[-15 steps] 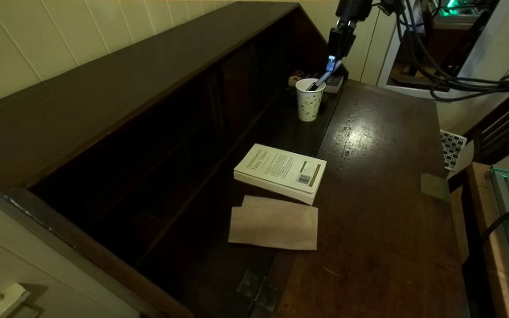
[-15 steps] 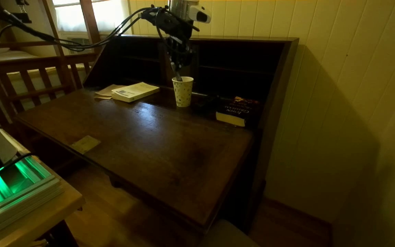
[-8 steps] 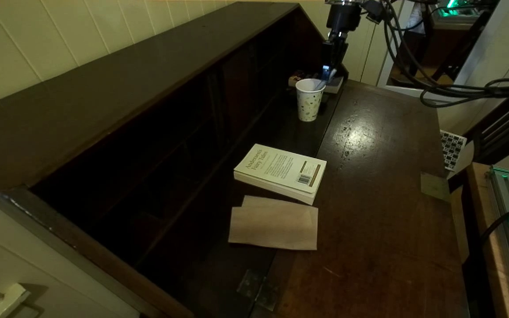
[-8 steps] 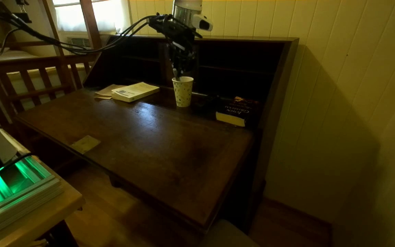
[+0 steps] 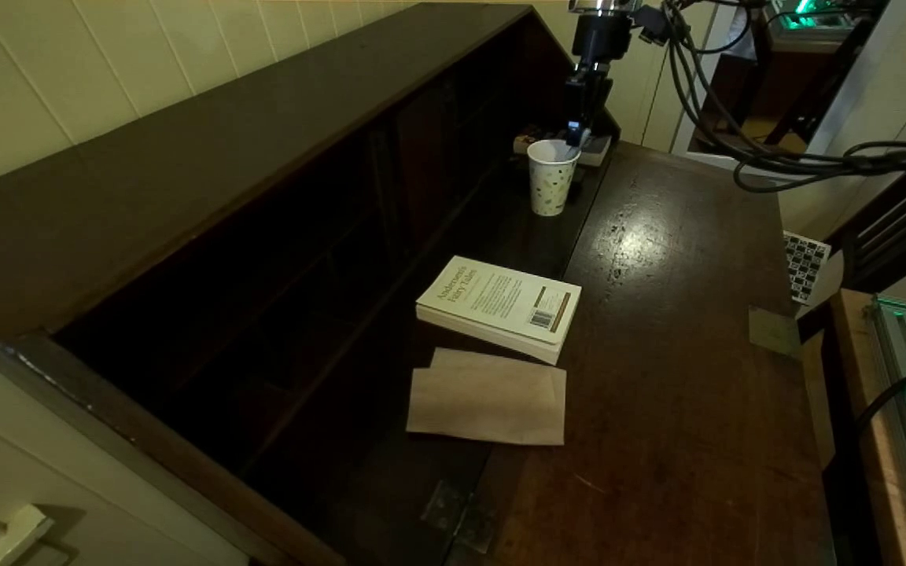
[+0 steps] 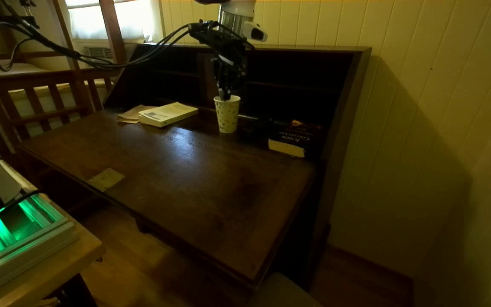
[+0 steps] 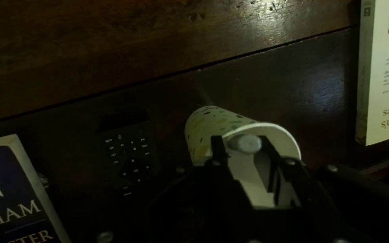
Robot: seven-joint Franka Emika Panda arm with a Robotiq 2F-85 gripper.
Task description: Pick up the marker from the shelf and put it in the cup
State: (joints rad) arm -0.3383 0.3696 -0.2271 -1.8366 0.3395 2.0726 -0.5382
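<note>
The white tapered cup with small coloured flecks stands upright in front of the shelf in both exterior views (image 5: 550, 189) (image 6: 227, 118); the wrist view shows its side and open mouth (image 7: 208, 126). The dark wooden shelf (image 5: 248, 118) rises behind it, also in an exterior view (image 6: 301, 68). My gripper (image 5: 576, 128) is at the cup's rim, its fingertips at the mouth (image 6: 224, 94). In the wrist view my gripper (image 7: 241, 139) is opening around the marker, whose pale round end (image 7: 249, 143) shows between the fingertips. The marker's lower part is inside the cup, hidden.
A dark book (image 6: 292, 138) and a black remote (image 7: 130, 155) lie beside the cup. A white-covered book (image 5: 500, 303) and brown paper napkins (image 5: 488, 401) lie further along the desk (image 5: 657, 393). Loose cables (image 5: 807, 161) hang from the arm.
My gripper has come down toward the cup and slightly sideways over its rim. The marker has gone lower into the cup and stands steeper. The cup stays in place.
</note>
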